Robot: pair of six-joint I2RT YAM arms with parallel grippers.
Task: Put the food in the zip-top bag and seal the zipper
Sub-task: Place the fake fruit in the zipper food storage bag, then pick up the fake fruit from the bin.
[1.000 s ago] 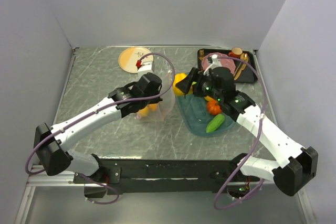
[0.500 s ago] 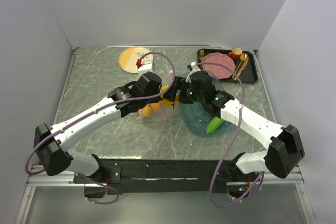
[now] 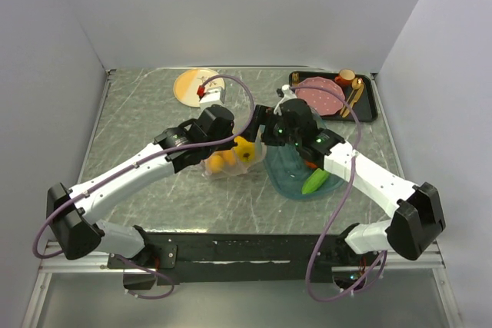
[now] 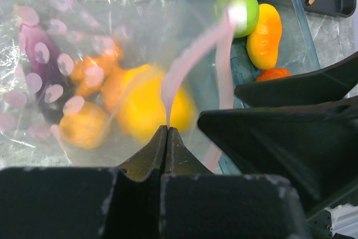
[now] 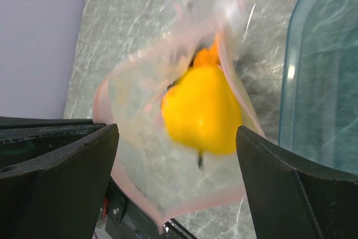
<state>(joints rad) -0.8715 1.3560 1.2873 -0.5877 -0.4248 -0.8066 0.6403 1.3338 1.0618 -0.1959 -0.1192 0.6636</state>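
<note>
My left gripper (image 3: 231, 139) is shut on the pink zipper (image 4: 168, 96) and holds the clear zip-top bag (image 3: 223, 167) with its mouth open. In the bag lie a purple eggplant (image 4: 38, 65), orange pieces (image 4: 84, 128) and the yellow pepper (image 3: 244, 150). My right gripper (image 3: 266, 128) is open and empty just above the bag's mouth; in its wrist view the pepper (image 5: 202, 110) sits blurred inside the mouth, between the fingers. A green apple (image 4: 238, 4), an orange piece (image 4: 264, 34), a tomato (image 4: 273, 74) and a cucumber (image 3: 315, 182) lie in the teal tray (image 3: 286, 182).
A black tray (image 3: 369, 109) with a pink plate (image 3: 323, 94) stands at the back right. A round yellow plate (image 3: 192, 84) is at the back. Grey walls close in the table on three sides.
My right gripper carried the yellow pepper left from the teal tray to the bag's mouth and opened; the pepper is now inside the bag. The left gripper kept hold of the zipper.
</note>
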